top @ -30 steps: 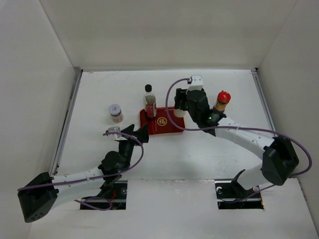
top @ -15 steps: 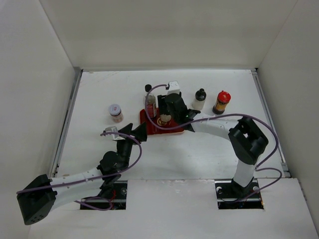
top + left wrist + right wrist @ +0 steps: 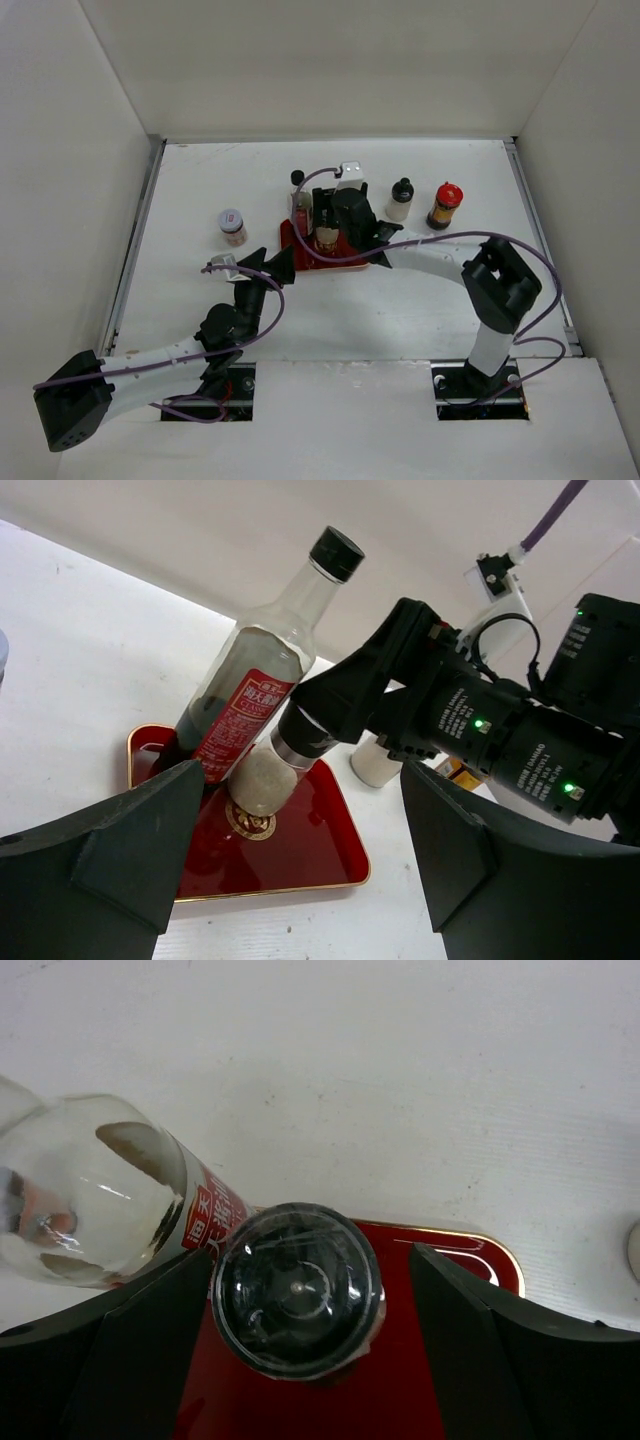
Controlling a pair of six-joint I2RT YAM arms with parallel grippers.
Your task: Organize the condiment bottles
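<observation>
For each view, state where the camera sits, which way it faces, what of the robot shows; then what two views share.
Top external: above, behind the bases, looking down on the table; both arms show.
Left wrist: low, facing across the red tray; its own fingers frame the shaker jar.
Right wrist: straight down on that jar's black cap; own fingers flank it.
Both wrist views share shaker jar, red tray, tall bottle.

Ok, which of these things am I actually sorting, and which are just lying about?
Job:
tall black-capped bottle
pale shaker
grey-lidded jar
white bottle
red-capped bottle

Not for sorting:
red tray, with the tall bottle and the shaker on it
purple cable
</observation>
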